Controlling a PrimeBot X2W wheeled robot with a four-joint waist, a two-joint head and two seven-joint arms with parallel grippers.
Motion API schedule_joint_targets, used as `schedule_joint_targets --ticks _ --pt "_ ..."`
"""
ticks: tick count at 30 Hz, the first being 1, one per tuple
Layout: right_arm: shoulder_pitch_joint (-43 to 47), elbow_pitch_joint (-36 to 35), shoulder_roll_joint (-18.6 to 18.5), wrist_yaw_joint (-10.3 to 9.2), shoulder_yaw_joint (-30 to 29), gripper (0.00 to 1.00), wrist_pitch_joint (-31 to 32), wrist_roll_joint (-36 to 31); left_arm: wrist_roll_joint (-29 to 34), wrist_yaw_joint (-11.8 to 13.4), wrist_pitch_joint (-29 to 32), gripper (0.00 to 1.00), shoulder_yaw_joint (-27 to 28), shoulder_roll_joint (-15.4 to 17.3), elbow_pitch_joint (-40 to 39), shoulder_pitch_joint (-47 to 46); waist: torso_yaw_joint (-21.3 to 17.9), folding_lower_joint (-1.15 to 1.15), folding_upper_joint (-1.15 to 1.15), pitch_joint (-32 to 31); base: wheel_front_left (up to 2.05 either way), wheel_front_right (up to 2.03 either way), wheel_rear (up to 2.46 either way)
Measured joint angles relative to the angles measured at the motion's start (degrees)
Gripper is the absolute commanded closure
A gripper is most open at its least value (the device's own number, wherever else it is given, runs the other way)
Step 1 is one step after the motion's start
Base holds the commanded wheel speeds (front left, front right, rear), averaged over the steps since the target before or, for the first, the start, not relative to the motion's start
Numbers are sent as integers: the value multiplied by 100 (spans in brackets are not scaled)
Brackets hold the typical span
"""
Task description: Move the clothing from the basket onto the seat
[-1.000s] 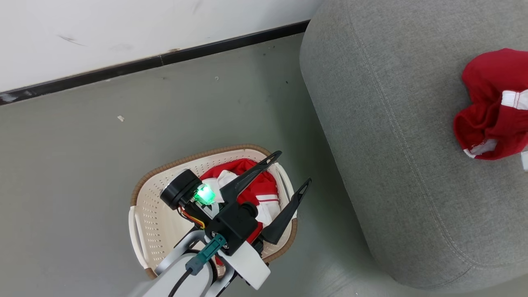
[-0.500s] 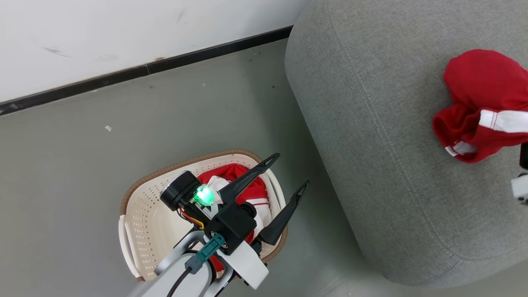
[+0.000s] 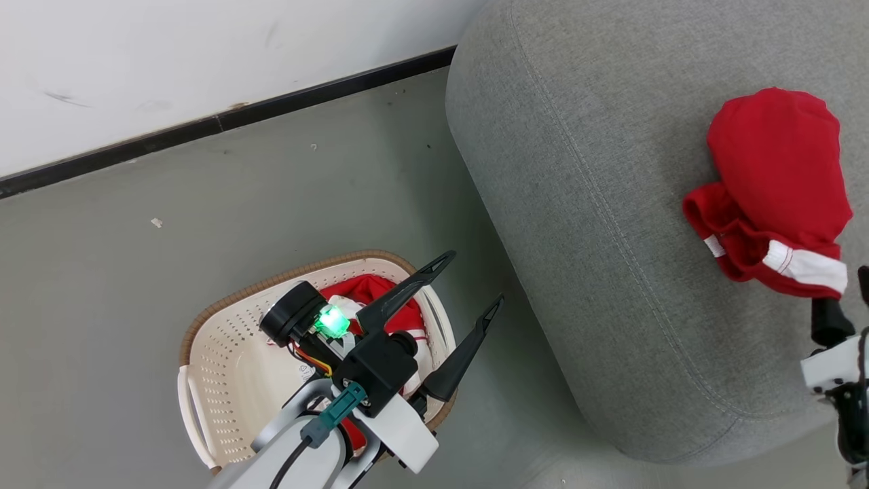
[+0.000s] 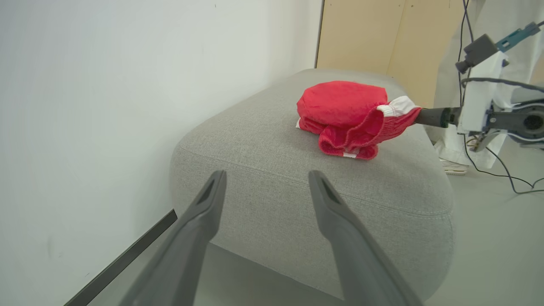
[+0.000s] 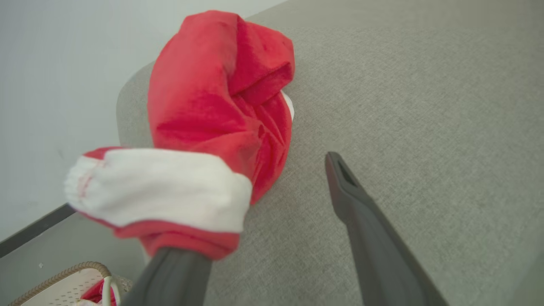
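Left pincer [image 3: 473, 278] apart, nearer arm, remaining clothing [image 3: 370, 288] straight beneath in basket [image 3: 271, 282]; right pincer [image 5: 272, 161] apart, garment cuff [image 5: 161, 187] draped over one finger

A red garment [image 5: 212, 106] hid one fingertip of the right hand [image 5: 265, 170]; the left hand [image 3: 472, 278] covered most clothing [image 3: 370, 288] in the basket [image 3: 224, 339] beneath it.

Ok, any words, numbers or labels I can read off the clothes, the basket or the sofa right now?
No text can be read in any view.
Crumpled red garment with a white cuff on the grey textured-fabric sofa: no lettering showing.
Red-and-white clothing in the cream perforated plastic basket: mostly hidden, no print legible.
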Motion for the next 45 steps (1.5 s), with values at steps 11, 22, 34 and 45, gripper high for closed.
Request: schedule_joint_targets --ticks 11,22,34,45 --pt "227 313 -10 0 671 0 1 221 -1 0 0 0 11 10 38 0 -74 0 0 -32 0 0 0" --pt "400 123 -494 0 1440 0 338 396 -24 1 -8 0 46 8 56 1 -135 0 0 -81 0 0 0" --pt "531 -455 -935 1 1951 0 825 791 -56 32 -65 0 118 16 83 2 -288 0 0 -166 0 0 0" --pt "1049 -1198 -1328 1 2127 0 1113 1080 -116 62 -160 0 203 32 103 8 -506 0 0 -277 0 0 0"
